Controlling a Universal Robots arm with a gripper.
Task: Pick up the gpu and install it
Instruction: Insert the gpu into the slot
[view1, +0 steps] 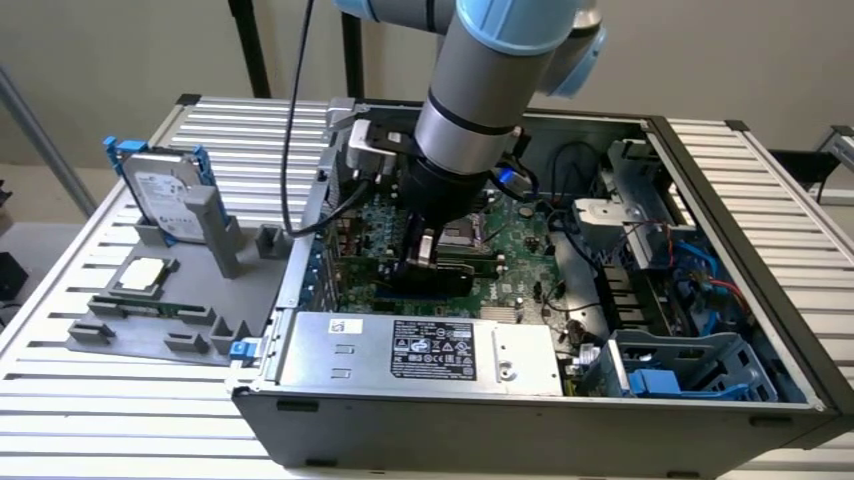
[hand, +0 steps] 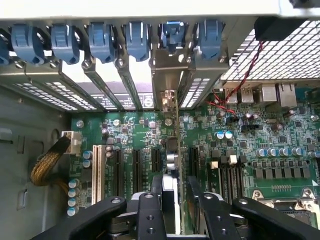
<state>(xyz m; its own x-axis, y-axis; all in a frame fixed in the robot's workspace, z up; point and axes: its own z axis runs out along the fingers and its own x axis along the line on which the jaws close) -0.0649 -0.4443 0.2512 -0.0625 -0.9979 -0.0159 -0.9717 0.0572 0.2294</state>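
One arm (view1: 467, 110), one gripper (view1: 424, 255), reaching down into one open computer case (view1: 747, 330). On the table at the exterior view's left sits one grey fixture (view1: 127, 335) carrying one hard drive in a blue-handled carrier (view1: 167, 200), one square processor chip (view1: 142, 274) and one narrow green memory stick (view1: 147, 305). Inside the case there is one motherboard (view1: 527, 250), one silver power supply (view1: 414, 350) along the near wall and one blue-grey drive cage (view1: 687, 365) in the near corner at the exterior view's right. The wrist view counts seven blue slot latches (hand: 101, 40) in a row along the case's rear wall, above the slotted covers. One gpu (hand: 171, 155): it stands on edge on the motherboard, seen edge-on, with its silver bracket (hand: 166, 75) up against the rear wall beneath the sixth latch in the row, counting from the side where the yellow-sleeved cable bundle (hand: 47, 167) lies. The card runs straight back from that bracket and passes between the gripper's (hand: 174, 189) two fingers (hand: 196, 192), so the gpu sits directly under the gripper and centred in it. The fingers are partway apart, one on each side of the card; a thin strip of board shows between the card and one finger, so the grip reads as loose, not clamped. In the exterior view the gpu (view1: 430, 280) shows as a dark slab just below the gripper, upright on the board.
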